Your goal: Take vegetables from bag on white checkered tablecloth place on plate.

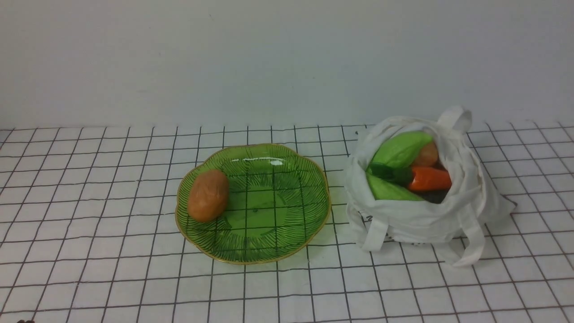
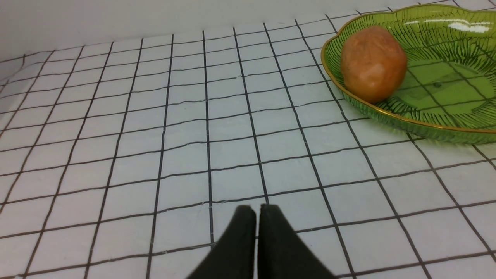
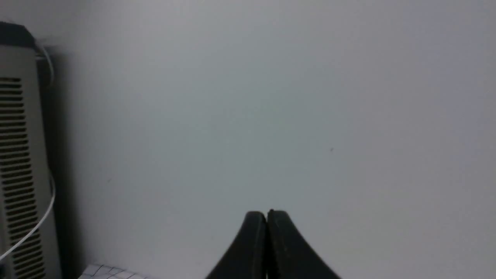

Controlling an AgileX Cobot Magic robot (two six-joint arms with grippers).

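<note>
A brown oval potato (image 1: pixel 208 195) lies on the left side of the green, gold-rimmed plate (image 1: pixel 278 179), on the white checkered tablecloth (image 1: pixel 112 233). Just right of the plate, the white bag (image 1: pixel 417 220) slumps open, holding an orange carrot (image 1: pixel 428 178), light-green leafy pieces (image 1: pixel 399 150) and a small tan round one (image 1: pixel 426 155). The left claw (image 2: pixel 257 211), pressed closed and empty, sits over bare cloth left of the plate. The right claw (image 3: pixel 266 217), also closed on nothing, faces a grey wall (image 3: pixel 271 97) beside a vented box (image 3: pixel 19 174).

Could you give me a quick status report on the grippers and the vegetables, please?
Left gripper shut, empty; right gripper shut, empty. Potato on plate; carrot, greens in bag. Nothing in the way.
</note>
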